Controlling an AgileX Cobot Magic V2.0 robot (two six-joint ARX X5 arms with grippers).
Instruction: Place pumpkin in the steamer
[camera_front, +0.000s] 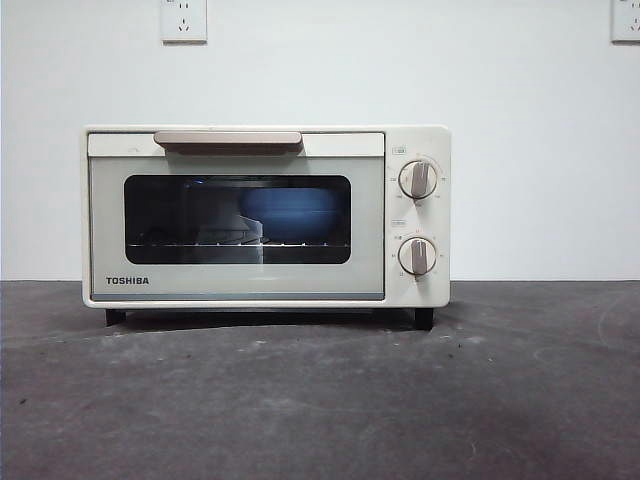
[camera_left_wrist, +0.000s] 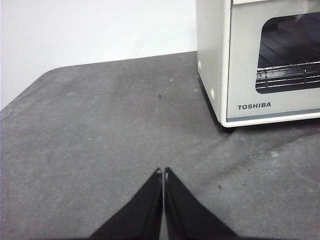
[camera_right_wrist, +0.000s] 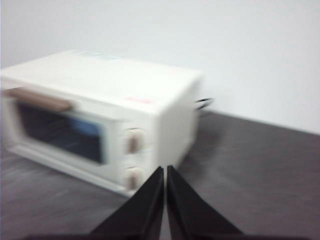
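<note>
The steamer (camera_front: 265, 215) is a cream-white TOSHIBA oven standing on the dark table with its door shut. Through the glass a blue bowl shape (camera_front: 290, 212) shows on the rack inside. The pumpkin is not visible in any view. My left gripper (camera_left_wrist: 163, 172) is shut and empty over bare table, to the left front of the steamer (camera_left_wrist: 260, 60). My right gripper (camera_right_wrist: 165, 170) is shut and empty, above the table to the right front of the steamer (camera_right_wrist: 100, 117); that view is blurred. Neither arm shows in the front view.
The dark grey table (camera_front: 320, 400) stretches in front of the steamer. A white wall stands behind, with power sockets (camera_front: 184, 20) high up. The table's rounded left corner (camera_left_wrist: 45, 75) shows in the left wrist view.
</note>
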